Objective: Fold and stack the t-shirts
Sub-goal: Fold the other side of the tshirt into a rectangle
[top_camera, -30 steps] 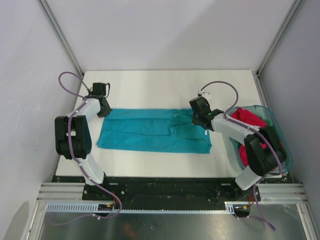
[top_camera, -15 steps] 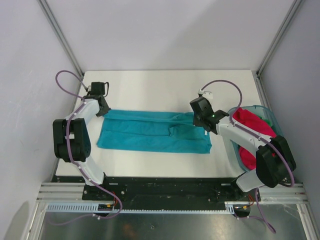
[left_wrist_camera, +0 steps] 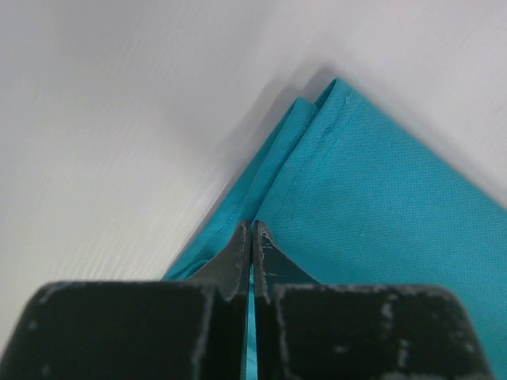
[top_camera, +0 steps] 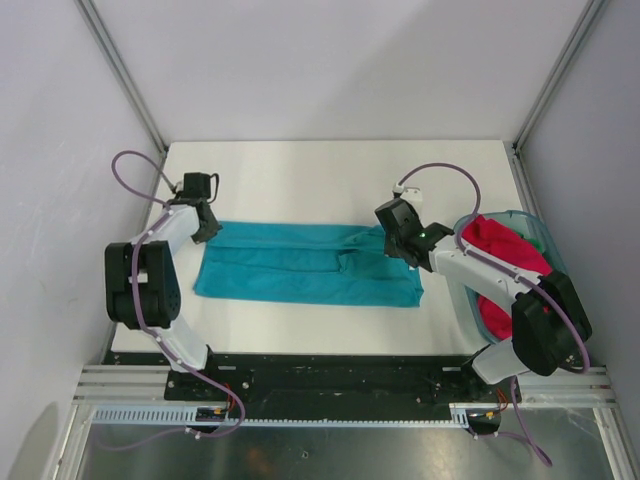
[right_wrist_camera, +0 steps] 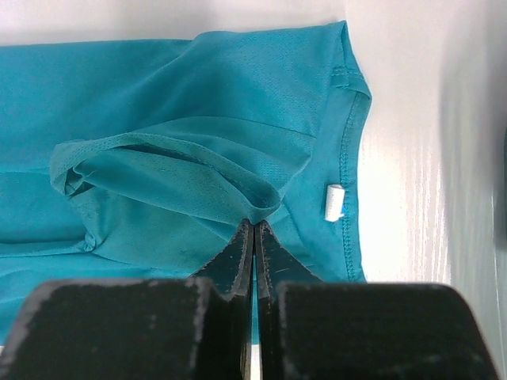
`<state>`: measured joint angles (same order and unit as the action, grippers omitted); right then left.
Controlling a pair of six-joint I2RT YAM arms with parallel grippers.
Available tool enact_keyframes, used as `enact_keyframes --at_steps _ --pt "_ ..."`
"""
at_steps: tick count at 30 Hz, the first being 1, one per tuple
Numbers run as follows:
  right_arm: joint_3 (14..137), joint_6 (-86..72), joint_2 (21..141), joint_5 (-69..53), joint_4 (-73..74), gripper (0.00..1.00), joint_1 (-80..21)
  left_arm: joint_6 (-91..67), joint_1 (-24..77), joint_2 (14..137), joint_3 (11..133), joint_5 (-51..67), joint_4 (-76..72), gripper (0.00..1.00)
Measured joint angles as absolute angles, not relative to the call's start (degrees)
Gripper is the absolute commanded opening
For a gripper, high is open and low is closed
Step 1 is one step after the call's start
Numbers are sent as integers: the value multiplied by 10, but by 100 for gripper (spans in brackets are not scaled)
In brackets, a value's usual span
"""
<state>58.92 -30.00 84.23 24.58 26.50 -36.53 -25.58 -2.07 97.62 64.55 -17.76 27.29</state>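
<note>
- Top external view: a teal-blue cloth t-shirt (top_camera: 300, 268) lies as a long, flat band across the white table (top_camera: 330, 175). It looks already narrowed lengthwise, but it is not yet a compact packet. The left gripper (top_camera: 207, 229) is at its far-left corner and the right gripper (top_camera: 398, 243) at its far-right end. A magenta-red cloth t-shirt (top_camera: 498, 243) sits bundled in the translucent teal plastic basket (top_camera: 548, 243) on the right, unfolded. No stack shows anywhere, so I judge the task well short of half done.
- Left wrist view: the left gripper (left_wrist_camera: 252, 231) has its jaws pressed together on the hem just short of the shirt's corner (left_wrist_camera: 372, 182). Teal shows in the slit between them, so it is pinching the cloth. The layered corner lies flat on the table (left_wrist_camera: 103, 119).
- Right wrist view: the right gripper (right_wrist_camera: 253, 227) is clamped on a raised ridge of the same shirt (right_wrist_camera: 198, 79), beside the stitched edge and a small white tag (right_wrist_camera: 334, 202). A loose loop of cloth bulges to the left. What remains, as I read it: the crosswise folds on this shirt, then the whole of the red one, then stacking.
</note>
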Motion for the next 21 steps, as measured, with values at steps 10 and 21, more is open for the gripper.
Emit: enact_keyframes --at_steps 10,21 --pt "589 -304 828 253 286 0 -367 -262 -21 945 634 -178 276 0" --pt "568 -322 820 253 292 0 -383 -271 -21 943 605 -177 278 0"
